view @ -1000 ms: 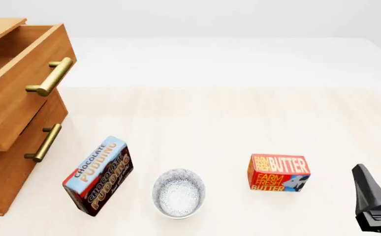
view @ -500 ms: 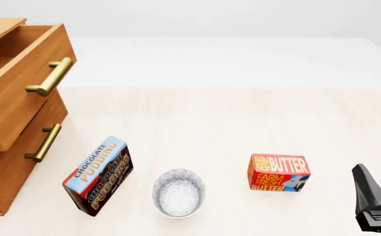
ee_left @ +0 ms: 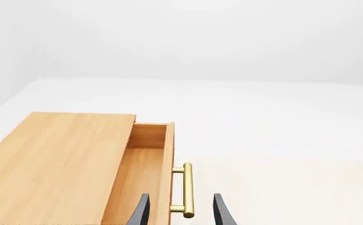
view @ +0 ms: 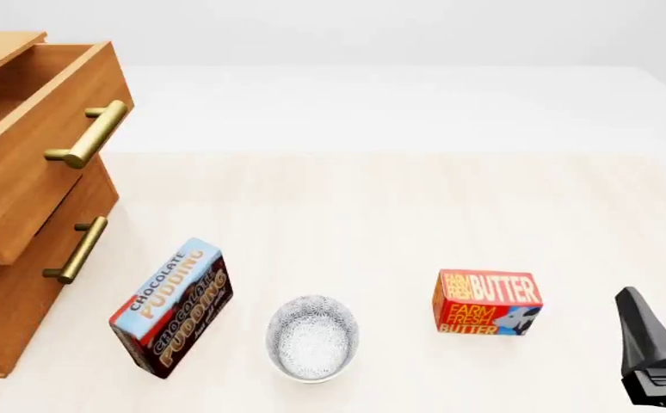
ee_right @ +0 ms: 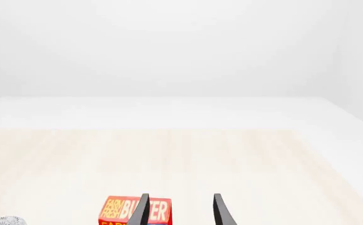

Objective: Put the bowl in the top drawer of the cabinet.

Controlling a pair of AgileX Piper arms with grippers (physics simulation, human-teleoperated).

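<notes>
The bowl (view: 312, 337), white with a fine dark pattern, stands upright near the table's front edge; a sliver of the bowl (ee_right: 3, 221) also shows in the right wrist view. At the left is the cabinet (view: 12, 284), with its top drawer (view: 34, 142) pulled out; the wood inside the top drawer (ee_left: 140, 171) looks bare. My left gripper (ee_left: 180, 213) is open, and the drawer's brass handle (ee_left: 186, 190) lies farther off, in line with the gap. My right gripper (ee_right: 180, 212) is open and holds nothing; one of its fingers (view: 643, 331) shows at the front right, well right of the bowl.
A chocolate pudding box (view: 172, 307) leans between the cabinet and the bowl. To the bowl's right stands a red butter box (view: 486, 303), in front of my right gripper. The lower drawer (view: 77, 249) is shut.
</notes>
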